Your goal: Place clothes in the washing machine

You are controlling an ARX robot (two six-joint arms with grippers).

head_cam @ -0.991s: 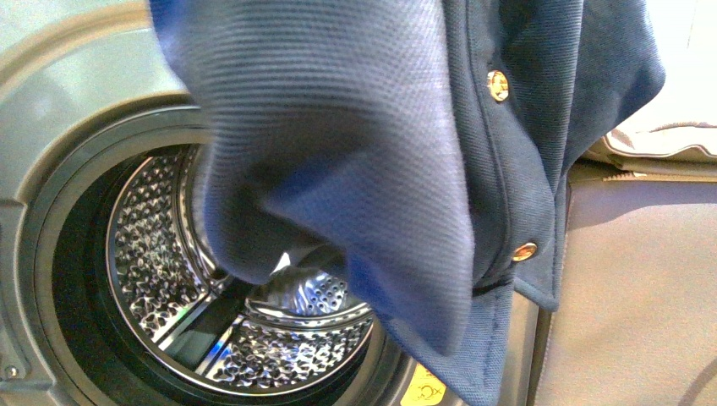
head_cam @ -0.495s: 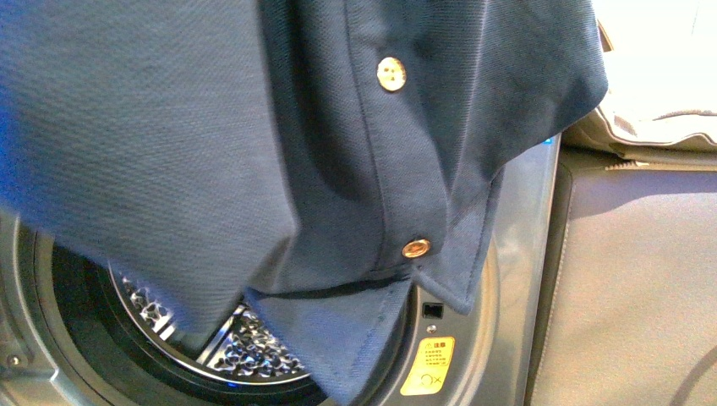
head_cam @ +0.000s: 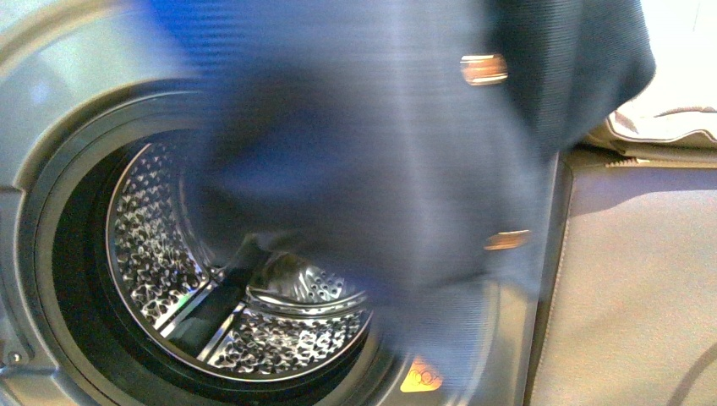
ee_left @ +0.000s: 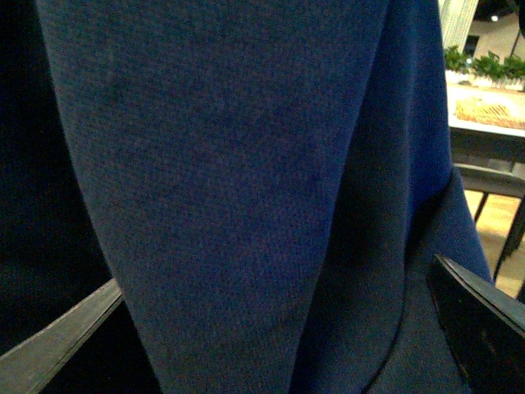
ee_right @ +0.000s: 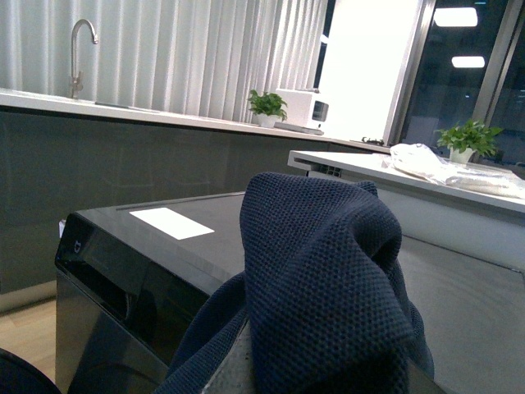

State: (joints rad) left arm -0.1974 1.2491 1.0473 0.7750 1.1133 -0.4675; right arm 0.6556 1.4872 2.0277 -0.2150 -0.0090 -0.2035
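I read the left gripper (ee_left: 279, 275) as wide: its fingers (ee_left: 57, 341) stand far apart, and the clothes (ee_left: 246, 164) fill the gap between them. In the right wrist view bunched navy knit covers the right gripper, so I cannot tell its state. In the front view the clothes hang blurred before the washing machine (head_cam: 51, 161) porthole, covering it from 12 to 4 o'clock. The drum (head_cam: 161, 245) stays exposed at 8 o'clock. Two gold buttons (head_cam: 484, 69) show on the fabric.

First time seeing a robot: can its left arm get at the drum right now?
Probably yes. No door covers the drum, so its mouth is free; only the soft garment hangs in front of it.
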